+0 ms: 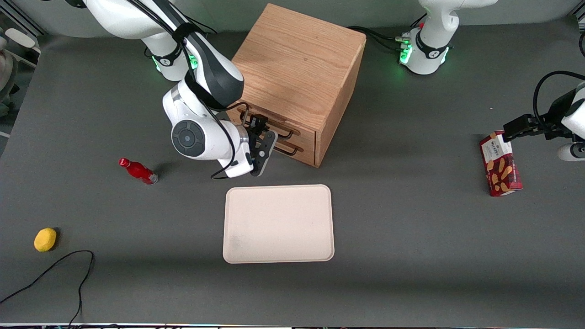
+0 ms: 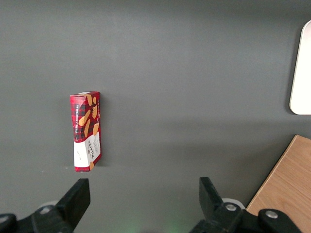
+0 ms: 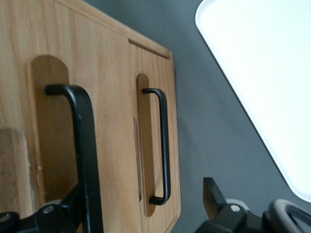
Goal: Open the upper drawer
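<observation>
The oak cube cabinet [image 1: 297, 64] stands at the middle of the table. The upper drawer [image 1: 304, 133] [image 3: 107, 97] has a thin black bar handle [image 1: 285, 134] [image 3: 82, 141]. The lower drawer [image 3: 170, 121] lies just beneath it, with its own handle [image 1: 289, 149] [image 3: 164, 145]. My right gripper [image 1: 264, 135] [image 3: 141, 201] is in front of the drawers, level with the upper handle. It is open. The upper handle's bar stands between the fingers, close against one finger [image 3: 68, 208]. The other finger [image 3: 214, 196] is out past the lower drawer. The upper drawer looks shut or nearly shut.
A cream tray [image 1: 279, 224] [image 3: 262, 73] lies nearer the front camera than the cabinet. A red bottle [image 1: 137, 170], a yellow fruit [image 1: 45, 239] and a black cable [image 1: 68, 269] lie toward the working arm's end. A red cookie box [image 1: 500, 164] [image 2: 86, 131] lies toward the parked arm's end.
</observation>
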Motion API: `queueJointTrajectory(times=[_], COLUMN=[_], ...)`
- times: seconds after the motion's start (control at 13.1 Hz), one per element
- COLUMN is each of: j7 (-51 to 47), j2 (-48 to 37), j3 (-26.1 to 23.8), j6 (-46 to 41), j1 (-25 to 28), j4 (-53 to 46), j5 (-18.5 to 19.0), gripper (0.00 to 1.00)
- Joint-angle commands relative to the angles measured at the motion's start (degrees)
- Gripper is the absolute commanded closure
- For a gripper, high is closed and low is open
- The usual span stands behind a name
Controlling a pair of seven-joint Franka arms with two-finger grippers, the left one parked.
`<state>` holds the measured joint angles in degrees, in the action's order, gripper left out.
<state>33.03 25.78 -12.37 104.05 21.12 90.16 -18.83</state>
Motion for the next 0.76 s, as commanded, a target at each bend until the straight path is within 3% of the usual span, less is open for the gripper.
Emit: queueJointTrajectory(times=[0.0, 0.69], j7=[1.2, 1.2], j2=[-0.9, -0.1], j3=[0.7, 1.6], j6=[1.9, 2.5], j1=[0.2, -0.5], j4=[1.2, 0.2], j5=[0.8, 1.1], gripper=[0.0, 0.0])
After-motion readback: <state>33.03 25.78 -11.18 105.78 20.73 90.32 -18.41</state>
